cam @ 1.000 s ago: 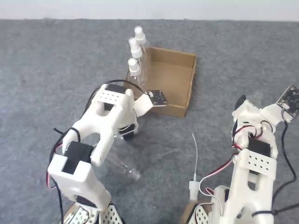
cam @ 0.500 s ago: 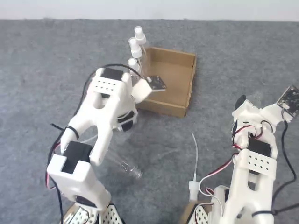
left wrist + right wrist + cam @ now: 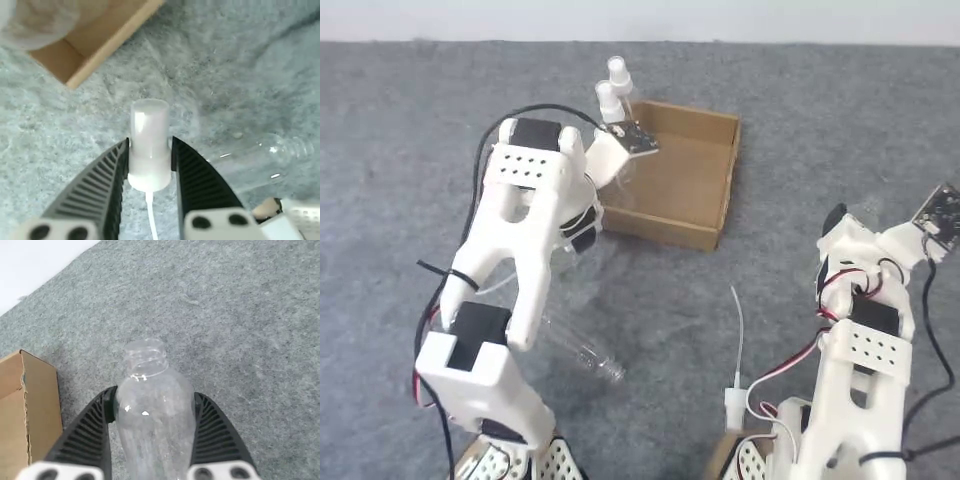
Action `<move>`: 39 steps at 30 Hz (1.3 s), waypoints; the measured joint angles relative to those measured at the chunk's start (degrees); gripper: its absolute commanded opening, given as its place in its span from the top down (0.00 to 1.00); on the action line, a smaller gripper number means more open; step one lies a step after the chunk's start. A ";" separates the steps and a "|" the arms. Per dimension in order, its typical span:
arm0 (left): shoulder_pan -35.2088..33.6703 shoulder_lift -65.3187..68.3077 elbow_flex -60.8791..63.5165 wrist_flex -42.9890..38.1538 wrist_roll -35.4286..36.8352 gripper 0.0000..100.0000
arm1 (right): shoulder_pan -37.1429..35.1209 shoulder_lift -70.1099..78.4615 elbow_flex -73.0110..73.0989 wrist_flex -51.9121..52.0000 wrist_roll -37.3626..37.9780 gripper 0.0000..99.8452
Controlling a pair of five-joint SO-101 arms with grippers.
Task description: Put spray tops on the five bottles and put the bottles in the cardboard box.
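My left gripper (image 3: 149, 146) is shut on a white spray top (image 3: 148, 127), whose thin tube hangs down between the fingers. It hovers over the carpet near the corner of the cardboard box (image 3: 95, 47). My right gripper (image 3: 152, 402) is shut on a clear bottle (image 3: 150, 390) with an open neck, held upright at the table's right side. Three capped bottles (image 3: 613, 85) stand against the box (image 3: 705, 235) at its far left corner. Another clear, uncapped bottle (image 3: 582, 350) lies on the carpet beside the left arm.
A loose spray top (image 3: 734, 403) with its long tube (image 3: 739, 325) lies on the carpet between the two arm bases. The grey carpet (image 3: 410, 150) stretches open to the left and behind the box. The lying bottle (image 3: 262, 160) shows beside my left gripper.
The left arm has risen and swung toward the box's left corner with the spray top; its wrist camera now covers the nearest capped bottle. The right arm has kept still.
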 measured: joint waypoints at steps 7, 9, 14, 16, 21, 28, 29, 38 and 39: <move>0.00 -5.63 -0.09 0.18 2.90 0.99 | 0.00 0.00 0.00 0.00 0.00 0.99; 0.00 -8.97 -0.09 0.18 3.16 0.99 | 0.00 0.00 0.00 0.00 0.00 0.99; 0.00 -14.77 0.53 0.26 7.03 0.99 | 0.00 0.00 0.00 0.00 0.00 0.99; 0.00 -16.35 0.79 0.26 9.14 0.99 | 0.00 0.00 0.00 0.00 0.00 0.99; 0.00 -20.92 0.79 0.00 14.59 0.99 | -2.11 0.00 1.67 0.00 0.00 0.99; 0.00 -28.04 1.85 -4.22 24.35 0.99 | -2.73 0.00 1.67 0.00 0.00 0.99; 0.00 -29.36 3.16 -5.27 25.49 0.99 | -2.64 0.00 1.67 0.00 0.00 0.99; 0.00 -44.13 23.91 -20.57 31.30 0.99 | -2.55 -2.64 2.64 -0.09 0.00 0.99; 0.00 -45.98 25.58 -21.89 32.18 0.99 | -2.99 -4.13 3.78 -0.09 0.00 0.99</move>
